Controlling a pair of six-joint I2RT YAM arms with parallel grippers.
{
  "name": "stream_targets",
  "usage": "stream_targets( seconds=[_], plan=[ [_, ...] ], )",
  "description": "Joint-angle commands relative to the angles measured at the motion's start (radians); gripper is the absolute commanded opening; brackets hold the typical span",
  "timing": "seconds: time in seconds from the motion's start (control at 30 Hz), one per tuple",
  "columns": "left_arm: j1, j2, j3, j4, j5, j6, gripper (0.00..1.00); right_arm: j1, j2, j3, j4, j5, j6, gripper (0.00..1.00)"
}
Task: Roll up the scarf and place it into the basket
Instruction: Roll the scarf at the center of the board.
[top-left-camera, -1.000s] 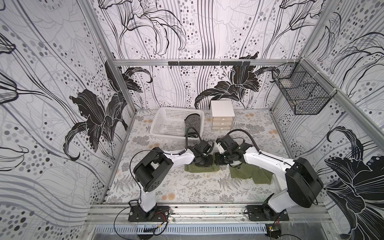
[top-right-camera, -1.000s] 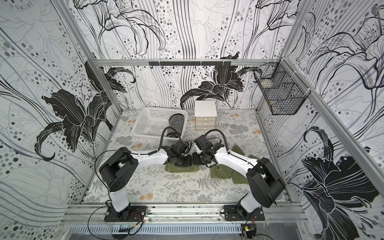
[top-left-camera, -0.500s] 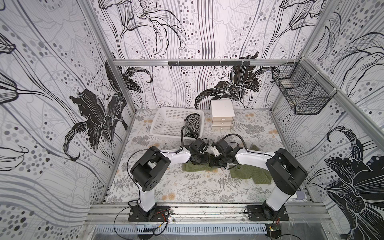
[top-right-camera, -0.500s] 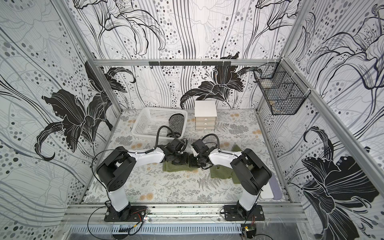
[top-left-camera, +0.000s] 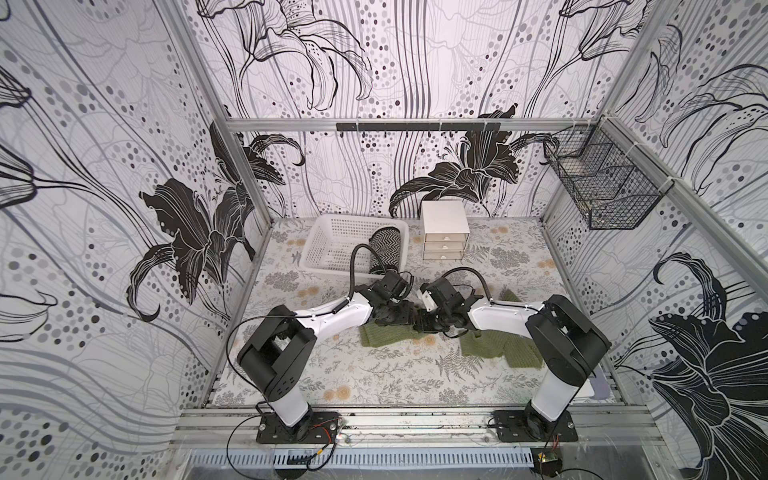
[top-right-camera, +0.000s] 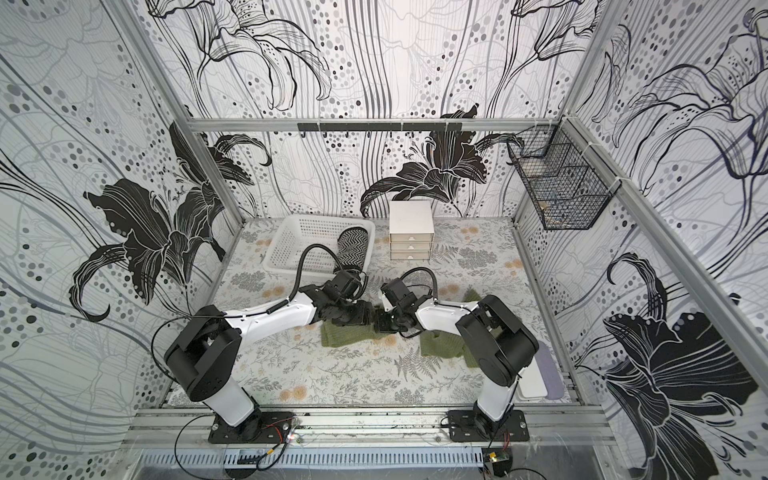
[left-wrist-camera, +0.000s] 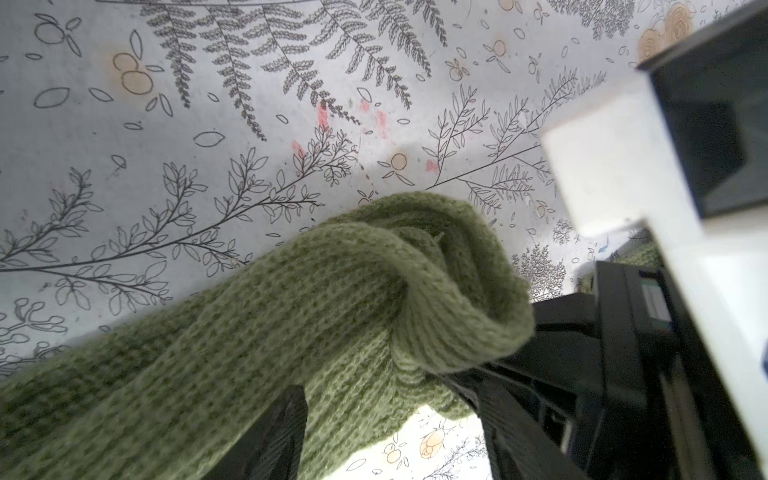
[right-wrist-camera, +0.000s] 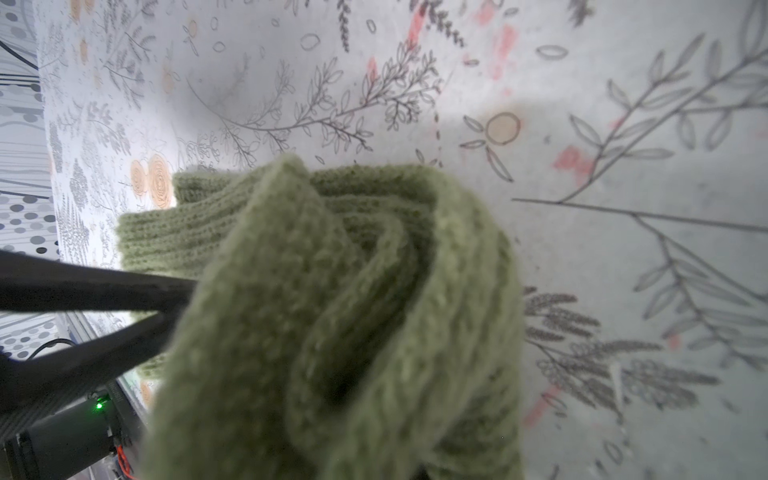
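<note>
The green knitted scarf (top-left-camera: 382, 336) (top-right-camera: 345, 334) lies across the table's middle, its other stretch (top-left-camera: 498, 349) beneath my right arm. Both grippers meet above it. My left gripper (top-left-camera: 409, 318) (left-wrist-camera: 382, 399) is open, its fingers standing either side of the scarf (left-wrist-camera: 291, 316). My right gripper (top-left-camera: 424, 323) (top-right-camera: 384, 323) is shut on the scarf's bunched, partly rolled end (right-wrist-camera: 332, 291), which hides its jaws in the right wrist view. There the left gripper's spread fingers (right-wrist-camera: 104, 286) show beside the bunch. The white perforated basket (top-left-camera: 328, 249) (top-right-camera: 291, 245) stands at the back left.
A black-and-white zigzag roll (top-left-camera: 388, 251) lies in the basket's right end. A small white drawer unit (top-left-camera: 444, 230) stands at the back centre. A black wire mesh basket (top-left-camera: 602, 191) hangs on the right wall. A flat white board (top-right-camera: 534, 382) lies at the front right.
My left gripper has opened and let go of the scarf. Both grippers have shifted a little to the left over the scarf's middle, and the right arm's elbow has swung inward.
</note>
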Motion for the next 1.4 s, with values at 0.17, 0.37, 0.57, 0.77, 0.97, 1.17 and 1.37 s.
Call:
stream_targets(
  seconds=[0.17, 0.37, 0.57, 0.77, 0.97, 1.17, 1.37],
  plan=[
    [0.002, 0.080, 0.044, 0.116, 0.047, -0.033, 0.59, 0.007, -0.028, -0.039, -0.053, 0.032, -0.002, 0.00],
    [0.002, 0.098, 0.042, 0.192, 0.060, -0.078, 0.38, 0.011, -0.079, -0.055, -0.030, 0.024, 0.002, 0.00],
    [0.005, 0.081, 0.014, 0.234, 0.059, -0.116, 0.01, 0.019, -0.135, -0.048, -0.036, 0.013, 0.000, 0.00],
    [0.025, 0.013, -0.062, 0.233, 0.063, -0.116, 0.00, 0.019, -0.232, -0.058, -0.108, 0.073, -0.013, 0.26],
    [0.081, -0.063, -0.160, 0.237, 0.072, -0.090, 0.00, -0.012, -0.282, -0.065, -0.176, 0.125, -0.025, 0.38],
    [0.103, -0.079, -0.204, 0.264, 0.089, -0.075, 0.00, -0.018, -0.167, -0.010, -0.113, 0.051, -0.034, 0.43],
    [0.116, -0.084, -0.248, 0.317, 0.101, -0.086, 0.00, -0.019, 0.002, 0.050, 0.015, -0.063, -0.019, 0.45]
  ],
)
